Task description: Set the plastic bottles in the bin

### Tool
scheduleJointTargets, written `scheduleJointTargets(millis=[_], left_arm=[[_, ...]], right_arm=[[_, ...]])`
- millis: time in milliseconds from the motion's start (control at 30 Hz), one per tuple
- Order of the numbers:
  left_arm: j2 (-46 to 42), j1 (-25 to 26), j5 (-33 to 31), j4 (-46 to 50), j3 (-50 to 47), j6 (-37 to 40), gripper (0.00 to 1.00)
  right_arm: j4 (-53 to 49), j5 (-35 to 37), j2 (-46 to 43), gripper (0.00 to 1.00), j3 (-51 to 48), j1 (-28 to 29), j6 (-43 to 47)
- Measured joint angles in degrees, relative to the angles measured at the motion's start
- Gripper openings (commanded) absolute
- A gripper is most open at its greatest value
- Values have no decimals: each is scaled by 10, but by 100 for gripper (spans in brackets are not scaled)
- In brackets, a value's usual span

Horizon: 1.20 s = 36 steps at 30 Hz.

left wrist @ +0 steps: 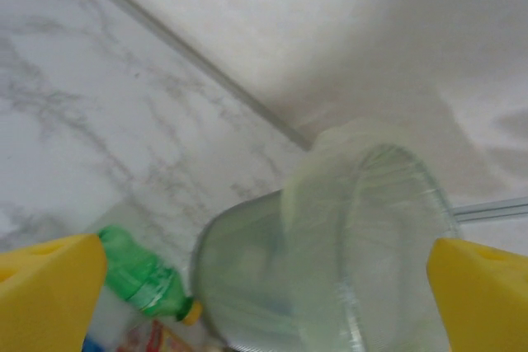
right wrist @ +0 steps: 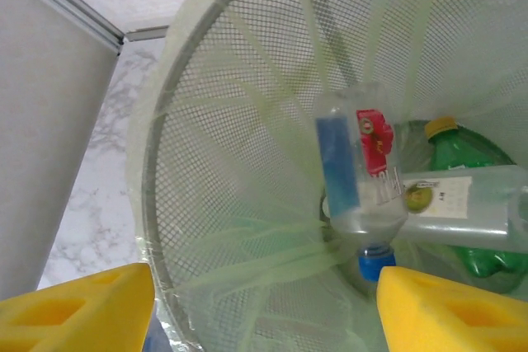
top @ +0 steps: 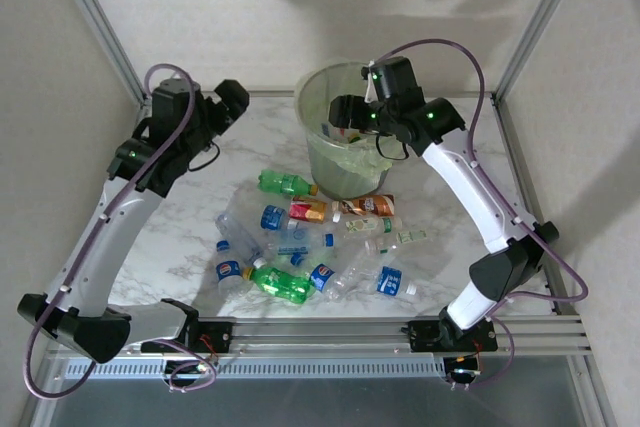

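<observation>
Pale-green and lined with a thin bag, the bin (top: 325, 152) is standing at the far middle of the marble table (top: 190, 217), and we are seeing the right gripper (top: 348, 119) hanging directly above its open mouth. From that wrist we are looking down the mesh wall, where the gripper's yellow fingertips (right wrist: 74, 311) are standing spread apart with nothing between them.

Inside the bin, a clear blue-labelled bottle (right wrist: 359, 171) is pointing its blue cap downward and overlapping a white-labelled clear bottle (right wrist: 470, 208) that is lying on its side. A yellow-capped green bottle (right wrist: 454, 150) is lying beneath that one.

The left gripper (top: 238, 99) is hovering over the far left of the table, to the left of the bin and apart from it. Its jaws are spread wide and are pinching nothing. From its wrist we are looking at the bin's outer wall, with a green bottle (left wrist: 144, 278) lying on the marble just beside the base, its yellow cap toward the bin.

The other plastic bottles (top: 300, 239) are lying scattered on the table in front of the bin, between the two arms. Among them we are picking out a second green bottle (top: 280, 284) nearest the arm bases, an orange-labelled bottle (top: 310, 210), a brown-labelled bottle (top: 365, 206) and several clear ones with blue labels.
</observation>
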<state>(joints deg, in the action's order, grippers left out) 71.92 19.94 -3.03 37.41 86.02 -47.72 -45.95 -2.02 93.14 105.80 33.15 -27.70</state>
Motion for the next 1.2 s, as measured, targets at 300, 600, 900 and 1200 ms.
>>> scheduleJointTargets(millis=[300, 600, 900, 1200], left_arm=[[-53, 0, -16, 44, -114, -4, 89], [-94, 24, -10, 89, -273, -51, 78], [-115, 55, -15, 171, -341, -107, 73], [-112, 71, -20, 164, -399, -125, 79]], right_arm=[[37, -13, -41, 70, -24, 2, 1], [117, -48, -124, 69, -80, 74, 14], [136, -51, -104, 69, -108, 103, 15], [141, -44, -101, 70, -114, 104, 12]])
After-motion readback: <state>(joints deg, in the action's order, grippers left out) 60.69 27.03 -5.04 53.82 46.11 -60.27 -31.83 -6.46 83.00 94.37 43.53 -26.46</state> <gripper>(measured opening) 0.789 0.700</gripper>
